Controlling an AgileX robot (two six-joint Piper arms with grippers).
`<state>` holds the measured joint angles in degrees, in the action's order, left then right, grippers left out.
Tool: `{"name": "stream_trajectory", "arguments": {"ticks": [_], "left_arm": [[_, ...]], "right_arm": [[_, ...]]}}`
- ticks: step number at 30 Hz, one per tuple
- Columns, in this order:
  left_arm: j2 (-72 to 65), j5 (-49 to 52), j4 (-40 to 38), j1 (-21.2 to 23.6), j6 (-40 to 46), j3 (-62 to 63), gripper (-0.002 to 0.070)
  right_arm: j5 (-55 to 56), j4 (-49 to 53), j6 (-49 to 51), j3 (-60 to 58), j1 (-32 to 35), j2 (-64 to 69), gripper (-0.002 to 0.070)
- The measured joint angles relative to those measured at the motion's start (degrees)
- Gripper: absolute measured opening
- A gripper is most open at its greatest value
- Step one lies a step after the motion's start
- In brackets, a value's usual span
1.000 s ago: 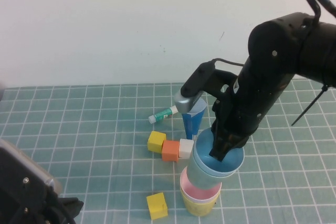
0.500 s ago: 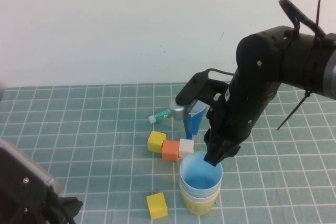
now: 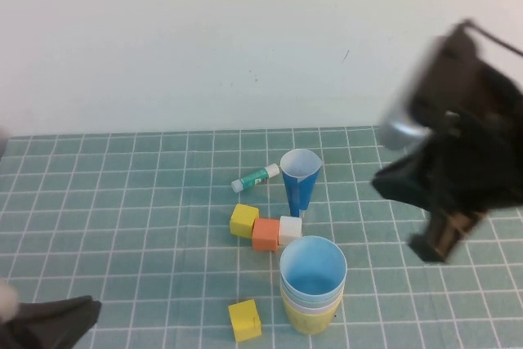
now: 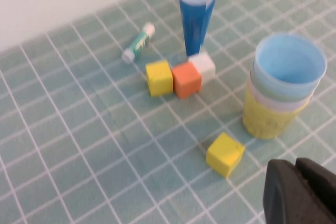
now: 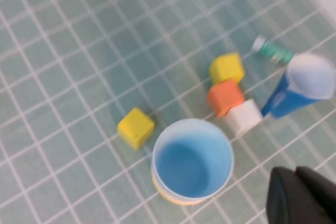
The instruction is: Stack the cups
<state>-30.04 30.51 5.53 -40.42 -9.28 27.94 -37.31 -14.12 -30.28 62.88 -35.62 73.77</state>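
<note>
Two arms share a green gridded mat (image 3: 122, 202) under a pale wall. Largest in the high view is the right arm, raised at the right side; its right gripper (image 3: 437, 239) hangs in the air beside and above the cups, well apart from them, fingers pressed together and holding nothing. Low at the near left corner sits the left gripper (image 3: 57, 320), also closed and empty.

Near the mat's front stands the stack of cups (image 3: 312, 288): the light blue cup (image 3: 313, 267) is nested on top, pale rims show just beneath it, and the yellow cup (image 3: 310, 320) is at the bottom. Just behind the stack, a narrow dark blue cone cup (image 3: 299, 179) stands upright. Between them lies a touching row of cubes: yellow (image 3: 243, 220), orange (image 3: 264, 234), white (image 3: 289, 230). Another yellow cube (image 3: 244, 319) sits alone left of the stack. A small green-and-white tube (image 3: 255, 177) lies flat left of the cone.
</note>
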Motion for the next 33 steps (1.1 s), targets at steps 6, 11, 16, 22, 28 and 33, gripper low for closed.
{"name": "stream_trajectory", "arguments": {"ticks": [6, 11, 16, 22, 28, 33], "left_arm": [[7.1, 0.6, 1.0, 0.0, -0.2, 0.0, -0.0002], [8.5, 2.7, 3.7, 0.0, -0.2, 0.0, -0.0002], [8.5, 6.3, 4.2, 0.0, -0.2, 0.0, -0.0002], [8.5, 8.2, 4.3, 0.0, -0.2, 0.0, -0.0002], [8.5, 8.5, 4.4, 0.0, -0.2, 0.0, -0.0002], [8.5, 8.6, 4.4, 0.0, -0.2, 0.0, -0.0002]], "right_arm": [[11.9, -1.0, -1.0, -16.6, 0.0, -17.9, -0.0001], [16.3, -1.5, -2.3, -26.3, 0.0, -31.3, -0.0001], [17.6, -1.5, -2.8, -31.4, 0.0, -41.8, -0.0001], [17.5, -1.5, -3.7, -33.2, 0.0, -46.2, -0.0001], [17.1, -1.5, -3.8, -33.2, 0.0, -46.2, -0.0001], [17.1, -1.5, -3.8, -33.2, 0.0, -46.2, -0.0001]]}}
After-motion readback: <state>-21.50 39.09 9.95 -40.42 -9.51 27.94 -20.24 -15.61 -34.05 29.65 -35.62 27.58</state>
